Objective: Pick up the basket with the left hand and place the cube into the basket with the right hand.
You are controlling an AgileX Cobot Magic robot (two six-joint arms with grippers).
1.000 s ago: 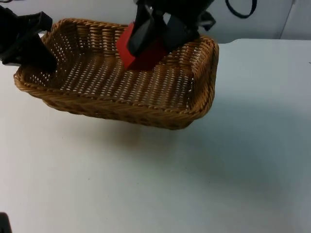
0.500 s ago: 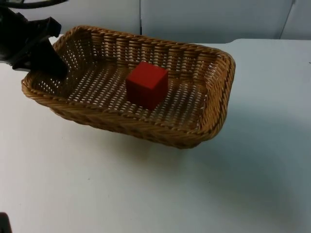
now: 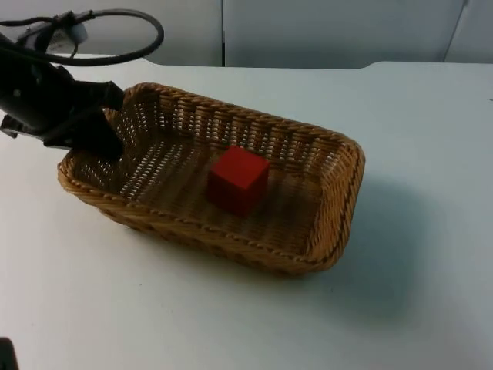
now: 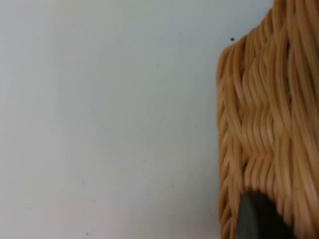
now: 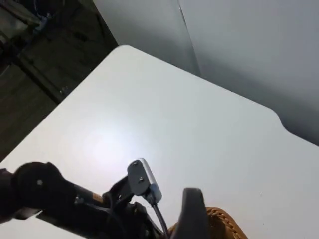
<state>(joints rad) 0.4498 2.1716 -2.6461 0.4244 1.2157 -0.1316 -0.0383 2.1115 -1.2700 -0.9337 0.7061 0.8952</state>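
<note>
The woven wicker basket (image 3: pixel 323 223) is in the middle of the top view. Its left end is clamped by my left gripper (image 3: pixel 104 139), which is shut on the rim. In the left wrist view, the basket's wall (image 4: pixel 269 124) is close up against the black fingertip (image 4: pixel 256 219). The red cube (image 3: pixel 237 179) lies loose on the basket floor, near its centre, with nothing touching it. My right gripper (image 5: pixel 192 214) is raised high above the table, out of the top view.
The white table (image 3: pixel 231 324) stretches bare in front of and to the right of the basket. The grey partition wall (image 3: pixel 323 31) closes the far edge. The basket casts a shadow (image 3: pixel 393 254) to its right.
The right gripper let go of the red cube and left the top view. The cube now rests in the basket. The left gripper moved the basket nearer and slightly right.
</note>
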